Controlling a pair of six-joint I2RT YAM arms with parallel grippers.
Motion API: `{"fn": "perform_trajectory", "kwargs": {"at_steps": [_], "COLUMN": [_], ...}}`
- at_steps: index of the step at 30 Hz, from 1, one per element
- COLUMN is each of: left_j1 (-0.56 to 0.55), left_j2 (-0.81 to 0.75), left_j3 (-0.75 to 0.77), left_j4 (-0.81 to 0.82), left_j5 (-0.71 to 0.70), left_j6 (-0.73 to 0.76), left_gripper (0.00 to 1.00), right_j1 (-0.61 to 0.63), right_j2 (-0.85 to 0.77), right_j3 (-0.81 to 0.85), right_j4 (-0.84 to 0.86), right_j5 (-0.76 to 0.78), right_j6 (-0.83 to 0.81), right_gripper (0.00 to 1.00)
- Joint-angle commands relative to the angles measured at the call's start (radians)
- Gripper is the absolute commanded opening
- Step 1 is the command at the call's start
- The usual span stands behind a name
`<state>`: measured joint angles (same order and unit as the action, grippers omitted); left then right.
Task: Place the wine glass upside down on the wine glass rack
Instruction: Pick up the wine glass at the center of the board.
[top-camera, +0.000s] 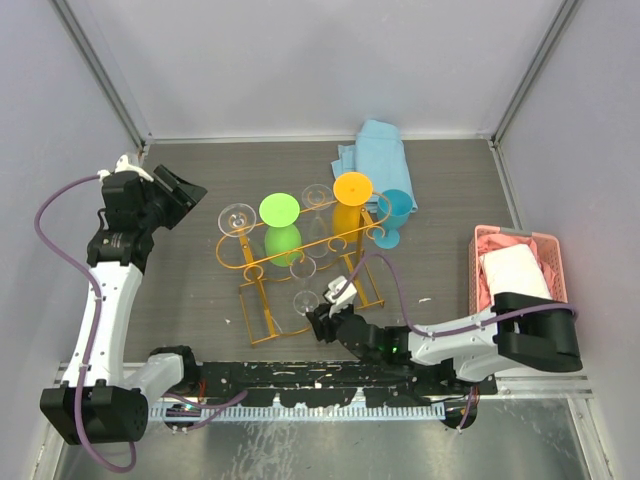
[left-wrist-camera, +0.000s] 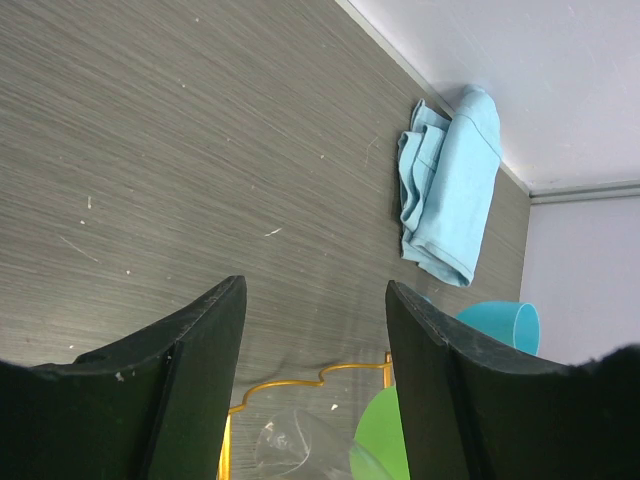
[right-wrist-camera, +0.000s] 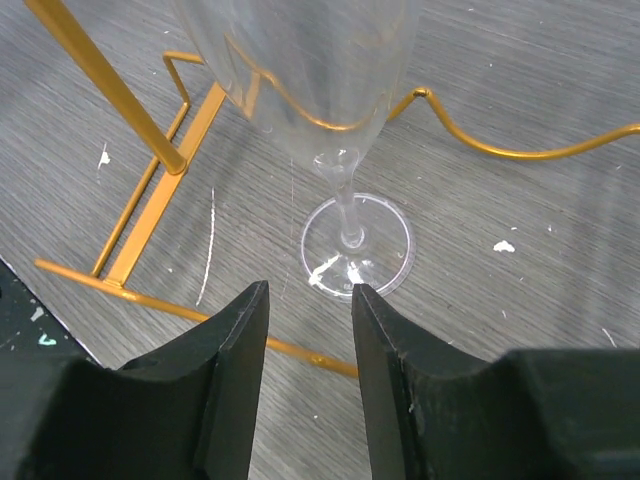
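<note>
Our right fingers (right-wrist-camera: 232, 360) are hanging parted on nothing, near the clear wine glass (right-wrist-camera: 345, 150) standing upright inside the wine glass rack (right-wrist-camera: 105, 80), one base bar crossing between. A green glass (top-camera: 280, 210) and an orange glass (top-camera: 352, 187) are hanging above. Our left fingers (left-wrist-camera: 200, 350) are spreading wide, empty.

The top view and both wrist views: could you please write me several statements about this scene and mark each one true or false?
1. The clear glass stands upright on the table, just ahead of the right gripper. True.
2. The right gripper is shut on the glass's stem. False: its jaws are open and hold nothing.
3. The left gripper is open and holds nothing. True.
4. The blue cloth lies in the pink basket. False: it lies on the table at the far edge, apart from the basket.
5. The rack is bare. False: a green glass and an orange glass, among others, hang on it.
</note>
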<state>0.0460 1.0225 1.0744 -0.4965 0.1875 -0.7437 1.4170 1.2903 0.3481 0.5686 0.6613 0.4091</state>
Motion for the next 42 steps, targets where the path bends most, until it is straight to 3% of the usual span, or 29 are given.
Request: {"fn": "perform_trajectory", "kwargs": {"at_steps": [1,18,29,42], "left_j1": [-0.005,-0.012,-0.02,-0.03], "left_j2": [-0.02,-0.043,-0.038,-0.04], "left_j3": [0.007,0.006,0.005,0.015], "left_j4": [0.067,0.057,0.064,0.056], "left_j5": [0.009,-0.007,-0.008,-0.019], "left_j6": [0.014,0.032,0.033,0.047], "left_gripper": [0.59,0.6,0.6,0.6], "right_j1": [0.008,0.023,0.023,0.023], "right_j2": [0.059,0.298,0.402,0.544], "right_j3": [0.036,0.063,0.085,0.101], "right_j4": [0.147,0.477,0.589,0.778], "right_j5": [0.073,0.173,0.23,0.291], "right_j6": [-0.066,-0.17,-0.214,-0.267], "right_gripper": [0.44,0.44,0.44,0.37]}}
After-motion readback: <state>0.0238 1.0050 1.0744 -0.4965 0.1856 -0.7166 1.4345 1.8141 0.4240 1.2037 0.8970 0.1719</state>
